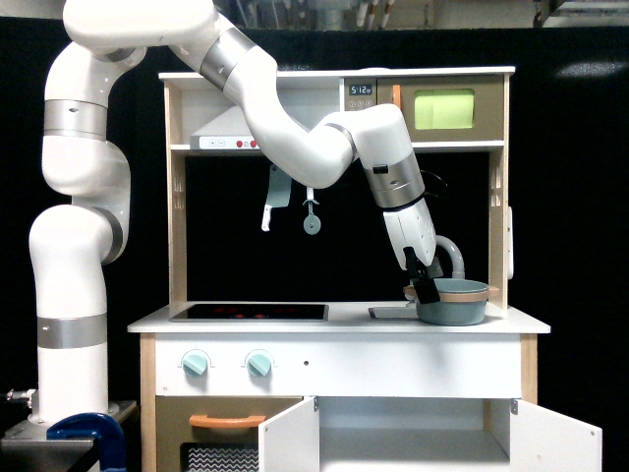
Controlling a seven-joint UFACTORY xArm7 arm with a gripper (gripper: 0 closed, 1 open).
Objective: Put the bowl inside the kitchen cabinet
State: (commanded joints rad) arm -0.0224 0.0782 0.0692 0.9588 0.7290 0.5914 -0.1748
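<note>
With the bowl seated in the sink on the counter's right and the gripper at its near rim, jaw opening not discernible, confirm a firm rim pinch; lift vertically; clear the faucet; then descend toward the open kitchen cabinet.

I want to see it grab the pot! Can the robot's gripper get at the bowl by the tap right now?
Probably yes. The gripper is already down at the near rim of the bowl, and nothing stands between them. Whether it is touching the bowl can't be told.
</note>
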